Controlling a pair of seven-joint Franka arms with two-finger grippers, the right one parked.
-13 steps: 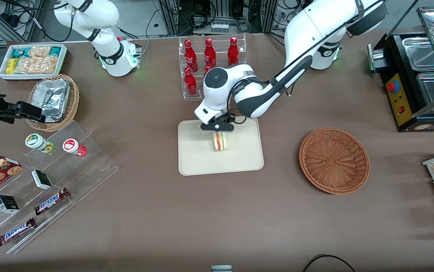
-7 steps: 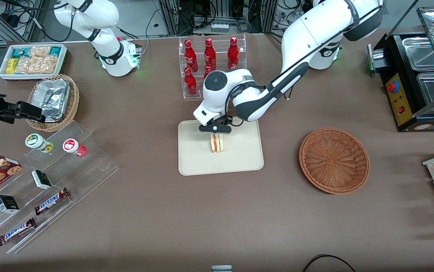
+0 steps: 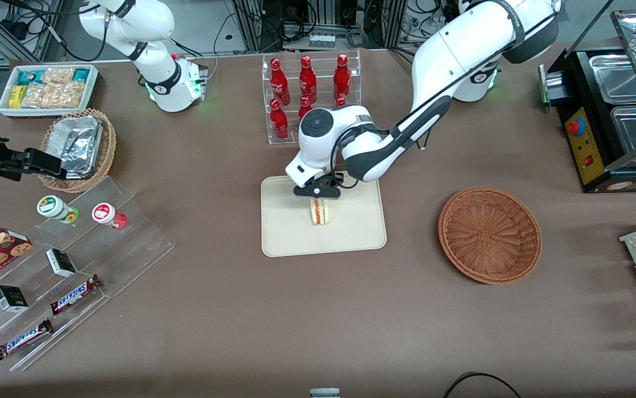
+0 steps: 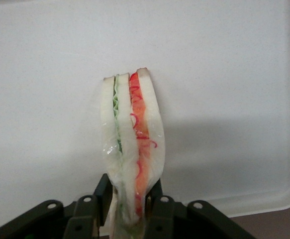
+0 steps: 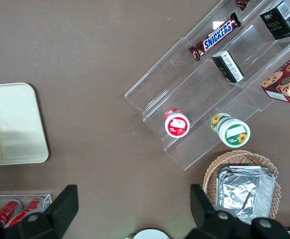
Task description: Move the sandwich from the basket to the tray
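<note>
Black two-finger gripper (image 3: 319, 198) over flat cream-beige rectangular tray (image 3: 285, 232); pale cream triangular sandwich wedge (image 4: 131, 149), green and red-pink filling stripes along edge; round reddish-brown woven wicker basket (image 3: 489, 235), radial weave; brown table cloth (image 3: 240, 309)

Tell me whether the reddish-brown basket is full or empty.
Empty. The front view shows only bare weave inside the basket; the sandwich is over the tray, pinched edge-up in the gripper.
</note>
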